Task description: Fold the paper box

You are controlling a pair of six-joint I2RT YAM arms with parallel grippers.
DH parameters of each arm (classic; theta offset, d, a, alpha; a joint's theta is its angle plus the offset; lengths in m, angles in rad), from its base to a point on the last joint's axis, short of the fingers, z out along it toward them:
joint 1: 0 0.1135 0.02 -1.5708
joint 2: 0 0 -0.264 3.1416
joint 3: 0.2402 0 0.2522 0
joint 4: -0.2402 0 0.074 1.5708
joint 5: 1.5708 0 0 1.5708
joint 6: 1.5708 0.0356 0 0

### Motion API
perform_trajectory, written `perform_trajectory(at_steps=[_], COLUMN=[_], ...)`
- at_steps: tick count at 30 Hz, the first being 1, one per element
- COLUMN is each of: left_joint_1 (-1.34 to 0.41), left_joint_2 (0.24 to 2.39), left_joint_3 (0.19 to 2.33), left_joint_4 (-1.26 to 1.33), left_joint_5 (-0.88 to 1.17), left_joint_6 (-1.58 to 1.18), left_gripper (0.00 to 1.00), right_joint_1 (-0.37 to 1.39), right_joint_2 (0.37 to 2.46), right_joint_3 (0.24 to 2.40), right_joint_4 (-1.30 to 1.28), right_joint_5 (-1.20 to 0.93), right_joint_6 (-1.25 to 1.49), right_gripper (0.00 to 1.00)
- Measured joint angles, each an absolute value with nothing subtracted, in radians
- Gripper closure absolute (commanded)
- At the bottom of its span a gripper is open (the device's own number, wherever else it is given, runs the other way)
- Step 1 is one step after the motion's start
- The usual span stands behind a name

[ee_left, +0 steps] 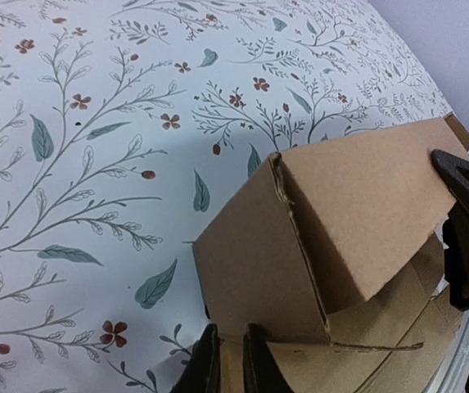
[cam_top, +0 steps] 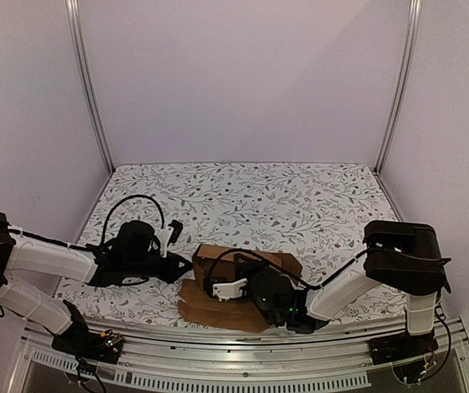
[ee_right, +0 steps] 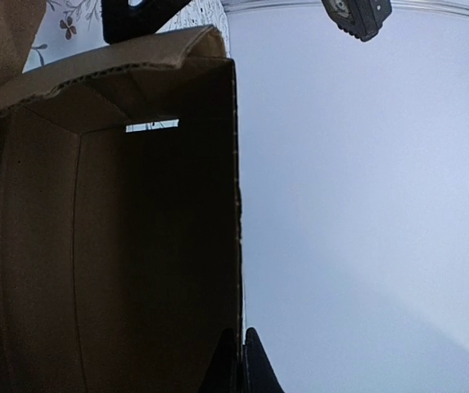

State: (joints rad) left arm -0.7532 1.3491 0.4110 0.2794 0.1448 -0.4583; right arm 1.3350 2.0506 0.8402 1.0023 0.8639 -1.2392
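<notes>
Top external view first, biggest thing down. We've got the table (cam_top: pixel 316 192) with its flowery cloth, and both arms reach in low toward the middle of the near edge. That's where the paper box (cam_top: pixel 250 264) sits, just back from that edge.

It's half built. One end and the long walls are standing, but a wide flat flap panel (cam_top: pixel 218 311) lies on the cloth on the near-edge side, not turned up yet. So we'd call this the middle of the folding step: body formed, closing flaps not done.

On the left wrist view, the left gripper (ee_left: pixel 232 354) has its fingers almost together with a sliver of cardboard between them. We read that as slightly open at the bottom edge of the box at its left corner. On the right wrist view, the right gripper (ee_right: pixel 238 345) is pinched nearly closed, on the edge of an upright wall, and that camera looks straight into the box.

Inside the box we see nothing but bare cardboard. It's pretty dark in there, so small stuff could hide, but it looks empty. There's a narrow slot (ee_right: pixel 152 125) cut near the fold at the far end.

Our guess for the next move is that one gripper keeps the body from sliding while the other lets go, gets under the flat panel and swings it up and over so its tab lines up with a slot. The walls look floppy, so a hard push could collapse the box or shove it off the near edge.
</notes>
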Motion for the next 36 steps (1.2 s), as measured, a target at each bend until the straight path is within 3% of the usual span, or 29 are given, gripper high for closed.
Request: perform_trajectory(at_steps=[22, 36], left_joint_1=[-0.804, -0.827], left_joint_2=[1.360, 1.406], left_joint_3=[0.445, 0.477], left_joint_4=[0.241, 0.242], left_joint_5=[0.096, 0.097], left_joint_6=[-0.366, -0.353], left_gripper=[0.86, 0.79], right_joint_1=[1.335, 1.343], right_joint_2=[2.051, 2.051], right_joint_3=[0.840, 0.840], right_joint_4=[1.002, 0.996], right_joint_5=[0.886, 0.908], right_joint_6=[-1.237, -1.237], right_gripper=[1.00, 1.00])
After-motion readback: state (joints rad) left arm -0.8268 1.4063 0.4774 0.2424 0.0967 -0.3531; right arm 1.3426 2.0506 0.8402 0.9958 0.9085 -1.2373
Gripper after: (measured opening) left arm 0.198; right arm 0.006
